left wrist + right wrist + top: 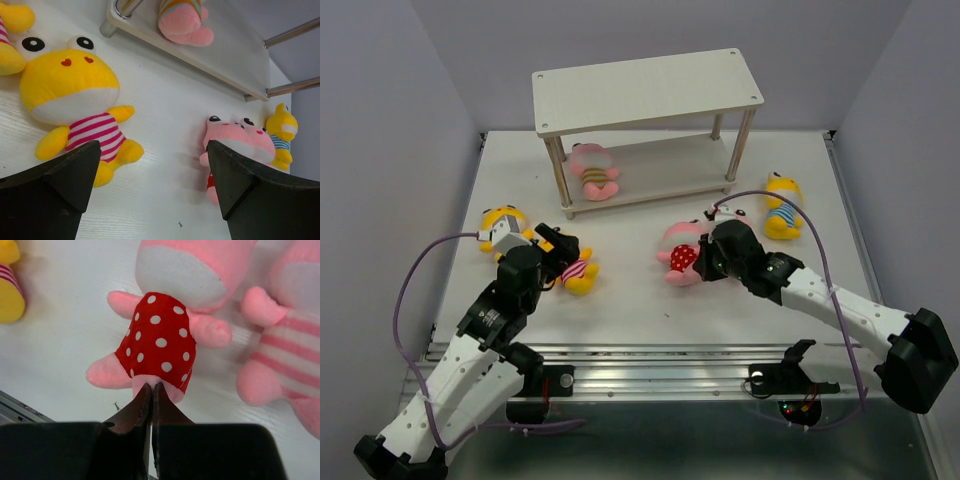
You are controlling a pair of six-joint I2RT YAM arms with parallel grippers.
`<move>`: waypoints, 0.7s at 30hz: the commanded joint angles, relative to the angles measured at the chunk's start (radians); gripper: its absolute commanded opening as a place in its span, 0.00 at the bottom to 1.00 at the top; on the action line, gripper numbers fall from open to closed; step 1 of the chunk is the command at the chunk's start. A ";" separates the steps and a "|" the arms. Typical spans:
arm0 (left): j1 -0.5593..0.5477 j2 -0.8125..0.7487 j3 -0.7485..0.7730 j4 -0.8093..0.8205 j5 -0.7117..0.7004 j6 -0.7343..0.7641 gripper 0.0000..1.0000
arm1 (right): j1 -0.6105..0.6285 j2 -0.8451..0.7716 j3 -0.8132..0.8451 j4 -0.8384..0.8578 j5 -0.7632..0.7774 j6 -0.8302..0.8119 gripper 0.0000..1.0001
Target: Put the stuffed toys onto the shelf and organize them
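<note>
The pale two-tier shelf (650,92) stands at the back, with a pink yellow-striped toy (594,172) on its lower board; that toy also shows in the left wrist view (182,20). My left gripper (556,246) (152,150) is open and empty, with a yellow pink-striped toy (578,272) (75,100) just beside its left finger. Another yellow toy (503,225) lies further left. My right gripper (700,262) (151,387) is shut, its tips touching the leg of the pink red-dotted toy (678,256) (160,337). A pink pink-striped toy (290,355) lies beside that one. A yellow blue-striped toy (782,208) lies at the right.
The shelf's thin legs (558,180) stand close behind the toys. The metal rail (650,360) runs along the table's near edge. Grey walls close in the left, right and back. A purple cable (790,205) loops over the right arm.
</note>
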 commanded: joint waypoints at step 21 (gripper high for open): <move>-0.001 -0.037 -0.010 0.009 -0.056 -0.012 0.99 | -0.015 0.198 0.331 0.381 0.025 -0.163 0.01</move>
